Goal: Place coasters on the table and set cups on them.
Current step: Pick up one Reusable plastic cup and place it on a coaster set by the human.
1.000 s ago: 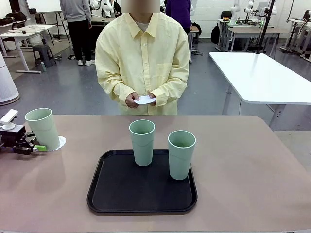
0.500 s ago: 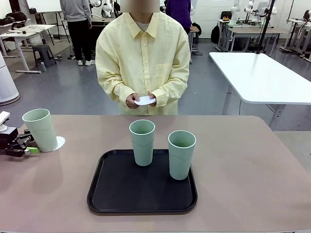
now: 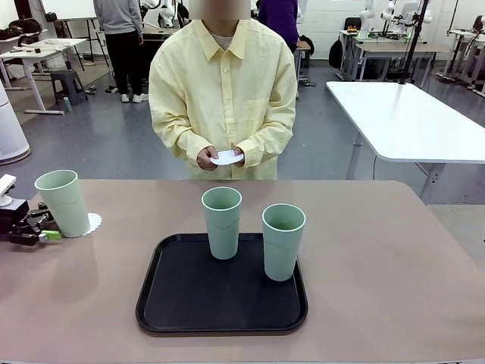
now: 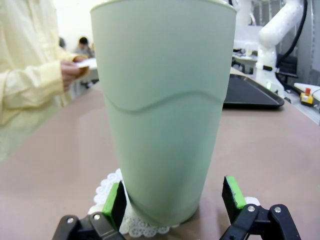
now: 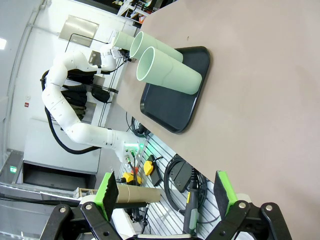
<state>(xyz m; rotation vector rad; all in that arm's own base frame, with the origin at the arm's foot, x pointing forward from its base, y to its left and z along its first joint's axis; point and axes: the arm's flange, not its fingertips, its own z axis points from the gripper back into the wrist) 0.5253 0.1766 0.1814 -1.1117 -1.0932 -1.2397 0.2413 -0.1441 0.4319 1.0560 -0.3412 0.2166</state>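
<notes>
One mint-green cup (image 3: 64,202) stands upright on a scalloped white coaster (image 3: 93,222) at the table's (image 3: 379,250) far left. My left gripper (image 3: 38,232) sits low just left of it, open. In the left wrist view the cup (image 4: 165,110) rises on its coaster (image 4: 106,188) between my spread green pads (image 4: 233,192), and the left gripper (image 4: 172,197) holds nothing. Two more cups (image 3: 222,221) (image 3: 283,240) stand on the tray. The person holds white coasters (image 3: 226,157) in both hands at the far edge. My right gripper (image 5: 167,192) hangs open and empty off the table's side.
A black rectangular tray (image 3: 189,303) lies at the table's middle front. In the right wrist view the tray (image 5: 172,112) with its two cups (image 5: 170,75) lies sideways. The person (image 3: 223,83) stands close to the far edge. A white table (image 3: 409,114) stands behind on the right.
My left gripper has drawn back to the left from the cup on the coaster, and the cup now stands a touch further left. The person's hands have hardly moved.
</notes>
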